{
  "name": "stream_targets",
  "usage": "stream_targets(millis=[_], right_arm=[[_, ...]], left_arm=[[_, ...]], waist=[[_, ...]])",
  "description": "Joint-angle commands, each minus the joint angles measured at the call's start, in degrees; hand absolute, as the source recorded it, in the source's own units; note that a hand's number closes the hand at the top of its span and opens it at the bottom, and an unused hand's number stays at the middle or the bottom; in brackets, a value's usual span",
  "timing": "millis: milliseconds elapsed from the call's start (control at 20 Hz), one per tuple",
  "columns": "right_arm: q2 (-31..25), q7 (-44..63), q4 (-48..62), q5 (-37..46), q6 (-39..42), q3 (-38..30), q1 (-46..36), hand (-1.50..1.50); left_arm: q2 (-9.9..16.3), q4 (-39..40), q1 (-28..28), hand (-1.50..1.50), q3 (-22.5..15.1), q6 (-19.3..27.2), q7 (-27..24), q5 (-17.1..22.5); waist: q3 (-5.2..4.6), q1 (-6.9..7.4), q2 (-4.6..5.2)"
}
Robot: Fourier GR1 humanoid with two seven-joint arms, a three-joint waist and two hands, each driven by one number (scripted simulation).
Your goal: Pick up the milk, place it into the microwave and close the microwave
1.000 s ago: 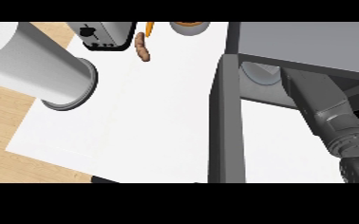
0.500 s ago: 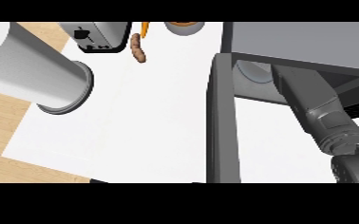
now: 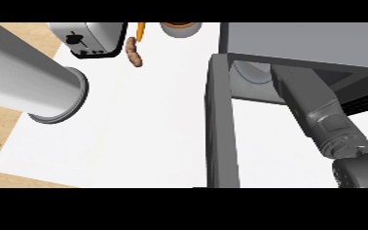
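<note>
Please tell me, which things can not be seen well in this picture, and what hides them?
- Milk: not identifiable in the head view; the right forearm reaching into the microwave covers much of the cavity.
- Right hand: hidden inside the microwave, beyond the forearm.
- Left hand: out of view; no part of the left arm shows.
- Toaster, carrot and bowl: cut off by the top edge.
- Microwave door: cut off below.

The object standing on the table at left is a thick, smooth cylinder of light grey with a soft sheen, ending in a flat round base ringed by a darker grey rim. The right forearm is a darker grey, boxier and flat-sided. Nearer, it narrows into a ribbed, jointed section of mid grey, and below that sits a rounded, near-black part.
</note>
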Motion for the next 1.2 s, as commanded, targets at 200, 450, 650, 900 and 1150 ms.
stream_targets(millis=[200,450,650,900,1150], right_arm=[[-2.2,0.9,-0.4,-0.7,9.0,-0.6,-0.7,-1.50],[-1.3,-2.5,-1.1,-3.4,21.6,-2.7,3.1,-1.50],[1.2,-6.3,-2.0,-5.5,26.8,-4.4,7.1,-1.50],[3.8,-8.6,-3.2,-7.9,35.6,-5.9,11.9,-1.50],[8.8,-9.2,-6.8,-7.9,37.2,-4.2,16.8,-1.50]], left_arm=[[-3.7,-1.1,0.8,-1.50,-5.2,-3.2,-1.6,-3.2],[-5.8,-0.6,2.7,-1.50,-11.2,-7.8,-2.2,-7.0],[-5.1,3.5,0.9,-1.50,-14.4,-11.0,-1.5,-9.8],[-8.3,6.6,-3.3,-1.50,-16.9,-10.5,-3.1,-18.4],[-12.7,11.6,-4.3,-1.50,-20.1,-10.2,-8.4,-29.6]], waist=[[-1.61,-2.89,-2.90],[-1.61,-4.58,-3.49],[-1.63,-5.84,-3.69],[-1.71,-7.44,-4.50],[-1.82,-8.78,-5.35]])
